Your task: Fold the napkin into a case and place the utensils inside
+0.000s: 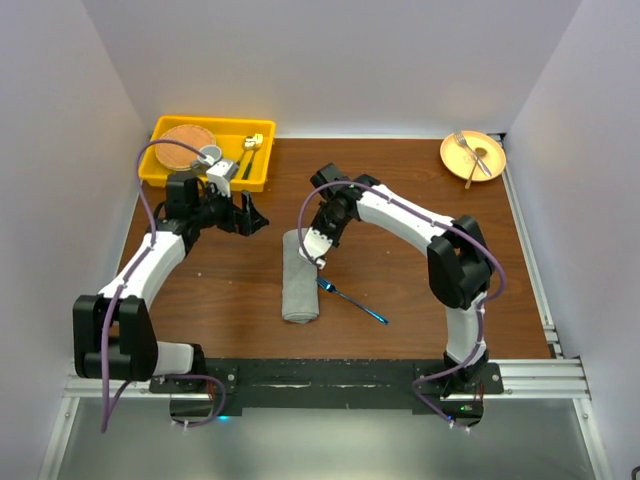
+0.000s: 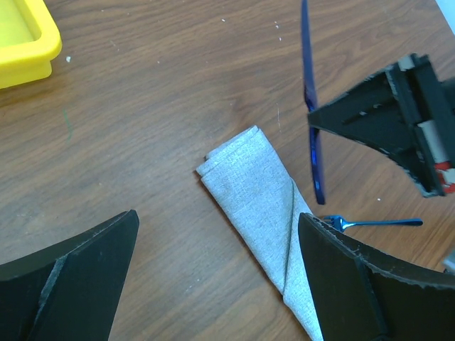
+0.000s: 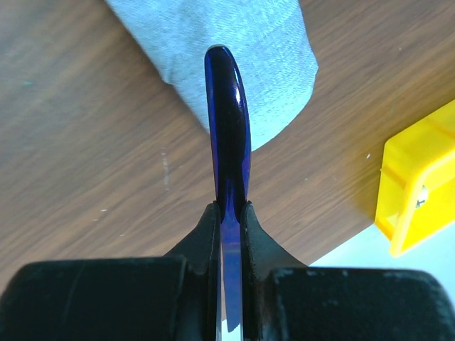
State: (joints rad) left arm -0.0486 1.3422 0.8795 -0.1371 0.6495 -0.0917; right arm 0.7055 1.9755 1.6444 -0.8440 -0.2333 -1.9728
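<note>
The grey napkin lies folded into a narrow oblong case in the middle of the table. My right gripper is shut on the blue-handled knife, which points at the case's far end. In the left wrist view that knife hangs steeply just right of the cloth's top end. The blue fork lies flat on the wood to the right of the case. To the upper left of the cloth, my left gripper is open and holds nothing, and its fingers frame the cloth from above.
A yellow tray at the back left holds a brown plate, a grey cup and gold-headed cutlery. At the back right stands a yellow plate with a silver fork.
</note>
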